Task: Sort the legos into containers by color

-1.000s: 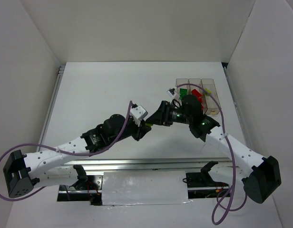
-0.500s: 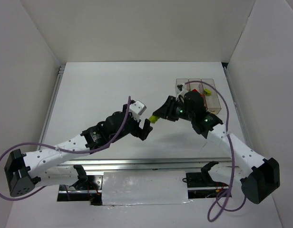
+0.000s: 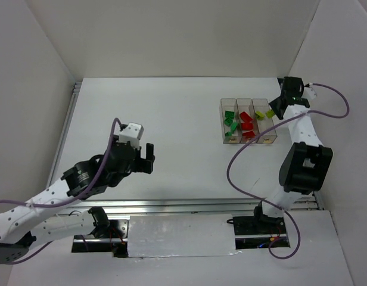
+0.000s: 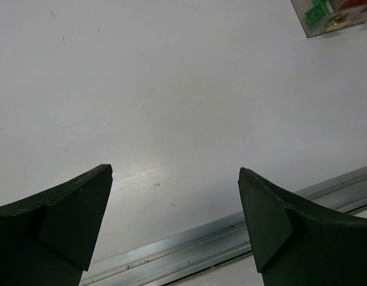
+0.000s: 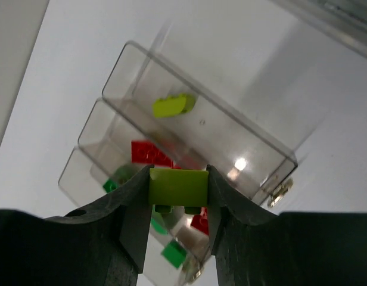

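**A Yellow-Green Brick Held Up by the Bins**

The right gripper was squeezed tight on a small yellow-green plastic toy brick, with one black finger on each side of it. Seen from the top camera, the arm reached far back and held the brick in the air by the right-hand side of the three narrow clear plastic bins. The bins sat joined in a row on the flat white table.

The bin on the right had another yellow-green brick lying in it. The middle bin held red bricks, and the bin on the left held dark green bricks.

The left gripper was well apart from the bins, over the left part of the table. Its two black fingers were spread wide — only bare table showed between them.
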Tool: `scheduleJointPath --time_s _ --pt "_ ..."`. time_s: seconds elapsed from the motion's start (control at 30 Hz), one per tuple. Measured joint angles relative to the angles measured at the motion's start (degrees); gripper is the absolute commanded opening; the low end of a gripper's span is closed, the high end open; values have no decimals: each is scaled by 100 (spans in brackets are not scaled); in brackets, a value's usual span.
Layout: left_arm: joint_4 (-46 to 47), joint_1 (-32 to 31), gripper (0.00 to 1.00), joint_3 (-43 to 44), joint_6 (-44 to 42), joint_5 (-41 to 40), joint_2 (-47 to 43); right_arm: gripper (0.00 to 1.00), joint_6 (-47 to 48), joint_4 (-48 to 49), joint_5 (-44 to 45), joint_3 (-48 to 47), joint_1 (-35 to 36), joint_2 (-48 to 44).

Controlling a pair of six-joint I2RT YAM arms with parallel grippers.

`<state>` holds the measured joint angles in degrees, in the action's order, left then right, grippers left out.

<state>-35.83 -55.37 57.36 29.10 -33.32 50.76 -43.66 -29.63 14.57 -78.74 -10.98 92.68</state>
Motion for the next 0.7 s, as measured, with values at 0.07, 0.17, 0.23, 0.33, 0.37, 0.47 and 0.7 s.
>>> scheduleJointPath --time_s 0.07,0.17,0.23,0.33,0.37,0.47,0.7 --pt "-308 13 100 0 85 -9 -284 1 -22 -160 179 -466 -122 444" --pt "-483 22 99 -127 94 -92 -619 7 -20 -310 376 -944 -140 990" --pt "-507 26 100 -332 94 -168 -778 13 -20 -389 474 -1029 -138 1213" --pt "-629 46 100 -551 87 -229 -815 31 -15 -531 564 -1029 -138 1397" --pt "-662 50 99 -586 87 -243 -769 43 -15 -568 570 -1027 -138 1416" --pt "-702 50 99 -608 70 -243 -588 75 -28 -557 592 -1023 -138 1416" --pt "-728 142 99 -610 98 -321 -455 100 4 -564 520 -1021 -138 1416"
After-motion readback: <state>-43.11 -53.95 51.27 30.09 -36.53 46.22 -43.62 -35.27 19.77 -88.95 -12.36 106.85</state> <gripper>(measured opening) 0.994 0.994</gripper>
